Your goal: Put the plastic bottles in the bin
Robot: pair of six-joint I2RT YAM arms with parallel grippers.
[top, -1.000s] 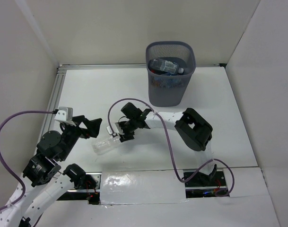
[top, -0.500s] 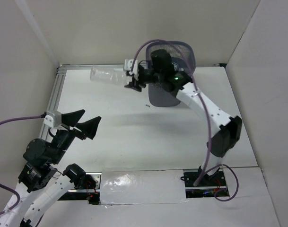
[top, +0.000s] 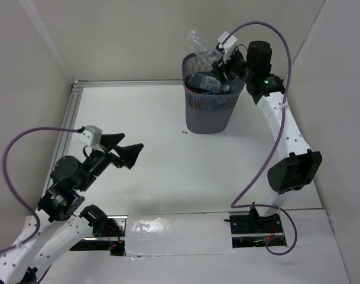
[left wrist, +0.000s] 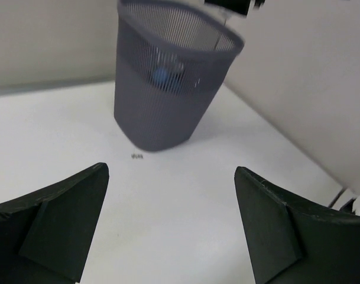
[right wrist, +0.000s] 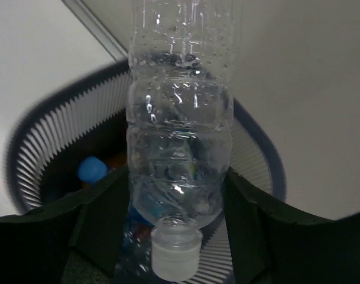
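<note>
My right gripper (top: 220,63) is letting go of an unlabelled clear plastic bottle (top: 201,45) above the far rim of the dark grey mesh bin (top: 212,112). In the right wrist view the bottle (right wrist: 178,124) stands between the fingers (right wrist: 103,219), white cap down, over the bin's opening (right wrist: 61,136). Other bottles (top: 208,83) lie inside the bin; a blue cap (right wrist: 92,169) shows there. My left gripper (top: 127,152) is open and empty, well above the table at the left; the bin (left wrist: 168,89) shows ahead in its view.
White walls close the table in at the back and on both sides. A metal rail (top: 70,118) runs along the table's left edge. A small dark mark (top: 184,131) lies on the table just in front of the bin.
My right arm carried the clear bottle from the table up and right to above the bin. The left gripper shifted a little to the right and stays open.
</note>
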